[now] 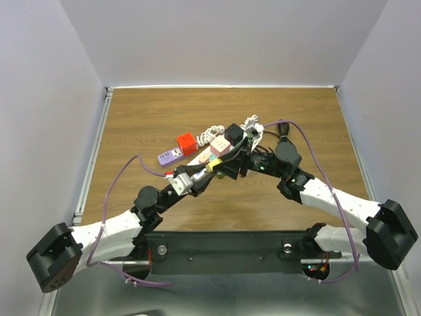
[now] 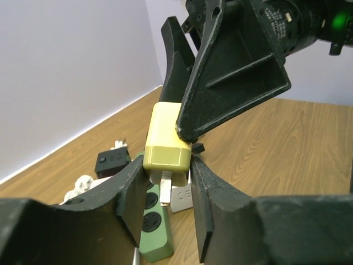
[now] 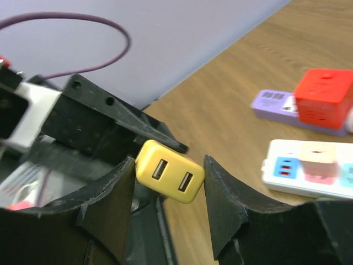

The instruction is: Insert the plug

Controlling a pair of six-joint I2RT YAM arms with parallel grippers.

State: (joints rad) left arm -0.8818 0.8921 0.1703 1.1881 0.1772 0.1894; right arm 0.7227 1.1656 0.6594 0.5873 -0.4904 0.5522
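The plug [image 1: 211,167] is a small yellow block with two USB ports [image 3: 170,171] on one end and metal prongs on the other. It hangs above the table's middle, between my two grippers. My left gripper [image 2: 166,163] is opening around its prong end, with the prongs pointing down between the fingers. My right gripper [image 3: 169,161] is shut on the port end, and one of its black fingers [image 2: 231,66] presses on the plug's top [image 2: 168,138]. Below the prongs lies a green power strip [image 2: 153,221] with round sockets.
On the table behind the grippers lie a white strip [image 3: 309,168] carrying a pink adapter [image 1: 219,149], a purple strip [image 1: 170,157], a red cube adapter [image 1: 186,143], a black adapter [image 1: 233,133] and tangled white cord [image 1: 252,124]. Walls close off three sides.
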